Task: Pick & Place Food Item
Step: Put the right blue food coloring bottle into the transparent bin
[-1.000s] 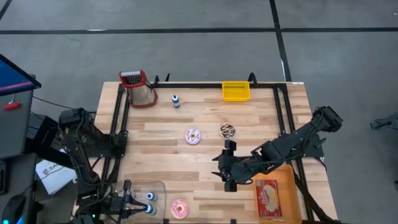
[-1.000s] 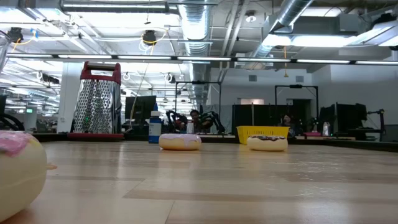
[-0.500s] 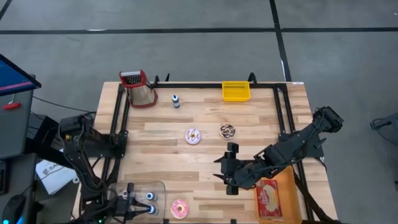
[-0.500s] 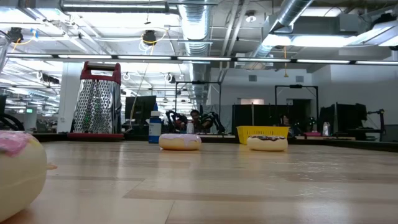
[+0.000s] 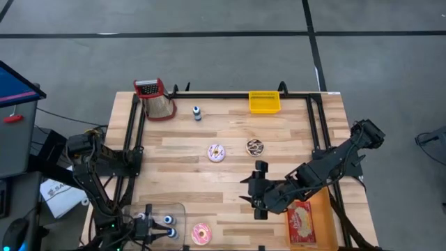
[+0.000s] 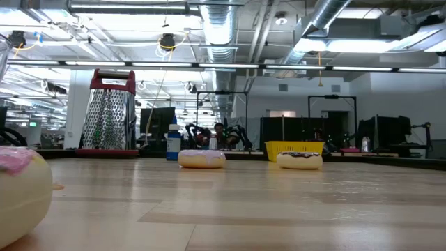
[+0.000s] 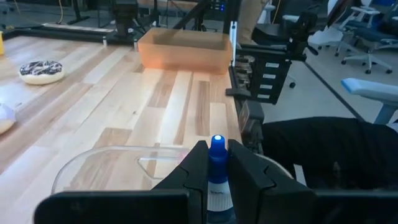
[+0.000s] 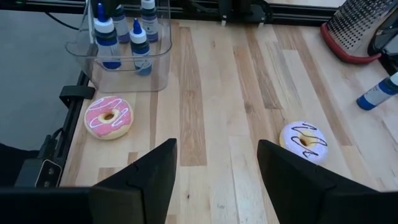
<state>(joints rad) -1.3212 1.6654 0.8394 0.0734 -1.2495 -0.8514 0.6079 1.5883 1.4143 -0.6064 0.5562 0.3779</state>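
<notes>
My left gripper [image 5: 148,225] is at the table's near left corner, shut on a small white bottle with a blue cap [image 7: 217,144], over a clear plastic container [image 7: 106,163]. Three more blue-capped bottles [image 8: 139,43] stand in that container. A pink donut [image 5: 201,233] lies beside it on the table. A white-iced donut [image 5: 216,153] and a chocolate donut [image 5: 255,146] lie mid-table. My right gripper [image 5: 255,197] hangs open above the table's near middle, nothing between its fingers [image 8: 155,168]. My left gripper pinches the bottle's blue cap [image 7: 217,169] between its two fingers. The fingers lie almost level, one on each side. The bottle stands upright inside the container's outline; whether its base rests on the container's floor I cannot tell.
An orange tray [image 5: 322,209] with a red food packet [image 5: 301,222] sits at the near right. At the far edge stand a yellow bin [image 5: 265,102], a metal grater with a red rim [image 5: 157,98] and a loose blue-capped bottle [image 5: 197,112]. Bare wood lies between.
My left gripper has sunk with the bottle toward the clear container, staying shut on it and keeping the bottle upright.
</notes>
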